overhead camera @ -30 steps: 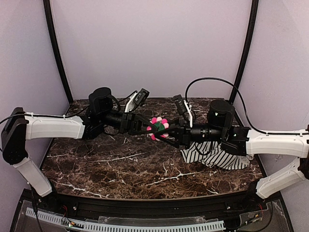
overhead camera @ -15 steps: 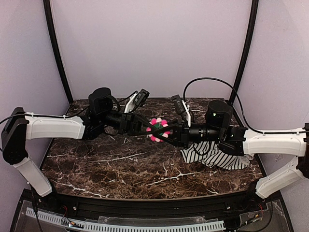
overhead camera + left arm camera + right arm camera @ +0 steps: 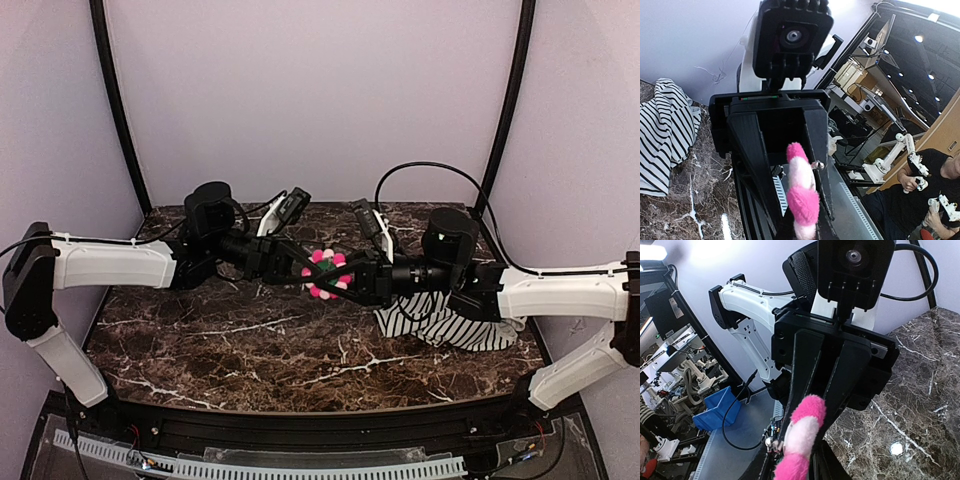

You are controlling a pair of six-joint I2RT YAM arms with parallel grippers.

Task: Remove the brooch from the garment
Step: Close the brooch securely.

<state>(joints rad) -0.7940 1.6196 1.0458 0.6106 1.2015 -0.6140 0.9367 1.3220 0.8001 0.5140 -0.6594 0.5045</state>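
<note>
The brooch [image 3: 326,274], pink and white petals round a dark green centre, hangs in the air above the table, between both grippers. It is apart from the garment [image 3: 450,325], a white top with black stripes crumpled on the table under my right arm. My left gripper [image 3: 306,268] is shut on the brooch, which shows edge-on in the left wrist view [image 3: 801,192]. My right gripper [image 3: 345,278] is open, its fingers straddling the brooch [image 3: 802,432], with a gap showing on one side. The garment also shows in the left wrist view [image 3: 665,130].
The dark marble table [image 3: 250,340] has purple walls on three sides. Black frame posts [image 3: 118,110] stand at the back corners. A black rail [image 3: 300,425] runs along the near edge.
My right arm has edged left, its fingers still round the brooch. The brooch has shifted slightly left and down. My left arm has hardly moved.
</note>
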